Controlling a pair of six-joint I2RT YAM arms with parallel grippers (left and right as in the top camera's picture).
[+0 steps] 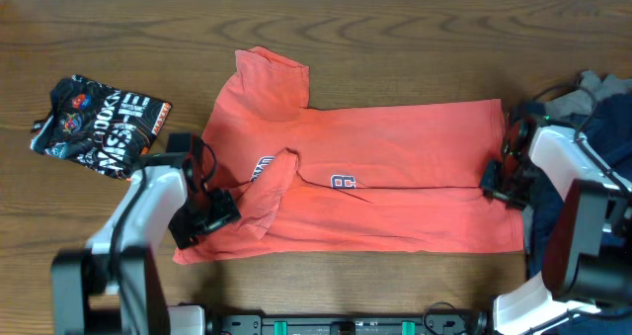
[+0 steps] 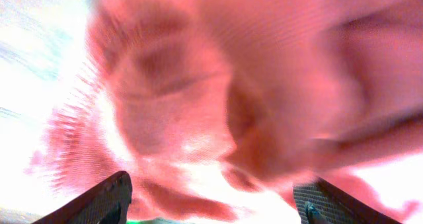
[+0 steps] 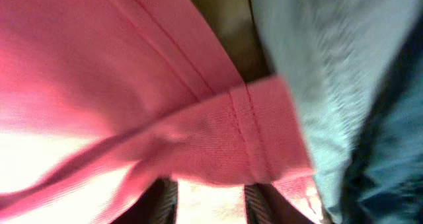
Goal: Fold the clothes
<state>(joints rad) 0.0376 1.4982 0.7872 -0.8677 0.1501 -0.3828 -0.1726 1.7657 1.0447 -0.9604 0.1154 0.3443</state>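
Overhead view: a dark printed shirt (image 1: 99,127) lies folded at the far left. The left gripper (image 1: 219,213) hangs spread open over the bunched left end of the red shirt (image 1: 395,147). This shirt stretches across the middle of the tabletop (image 1: 395,39), creased and seemingly half folded. The right gripper (image 1: 497,183) releases its hem. Grey and blue clothes (image 1: 591,86) wait at the right, unfolded.

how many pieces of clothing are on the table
4: a coral-red shirt spread in the middle, a folded black printed shirt at far left, a grey garment and a blue garment piled at the right edge; more may hide there.
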